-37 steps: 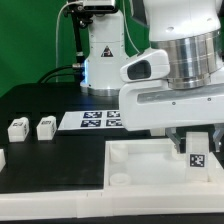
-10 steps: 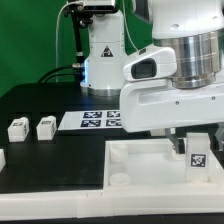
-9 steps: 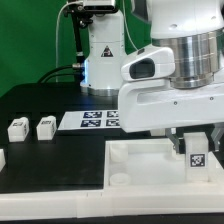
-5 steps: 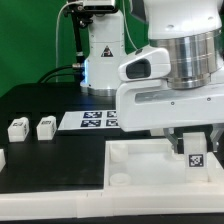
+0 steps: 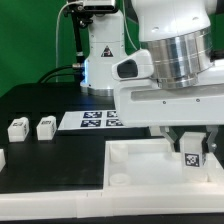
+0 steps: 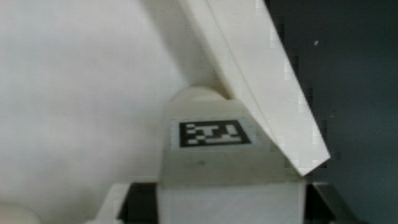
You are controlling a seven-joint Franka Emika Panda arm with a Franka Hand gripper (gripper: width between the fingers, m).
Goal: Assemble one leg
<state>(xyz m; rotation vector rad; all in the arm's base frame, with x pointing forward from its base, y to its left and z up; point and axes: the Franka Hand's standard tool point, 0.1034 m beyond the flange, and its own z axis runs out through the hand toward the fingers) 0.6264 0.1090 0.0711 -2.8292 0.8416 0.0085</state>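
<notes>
My gripper is shut on a leg, a small white post with a black-and-white tag on its face. It holds the leg upright over the large white panel, by the panel's near rim at the exterior view's right. In the wrist view the leg fills the middle between my dark fingers, with its rounded end toward the panel's raised rim. Whether the leg touches the panel is hidden.
Two more small white legs stand on the black table at the exterior view's left, and a white piece shows at the left edge. The marker board lies behind the panel. The robot base stands at the back.
My arm has shifted a little to the exterior view's left and slightly up with the leg still in the gripper. The other parts have not moved.
</notes>
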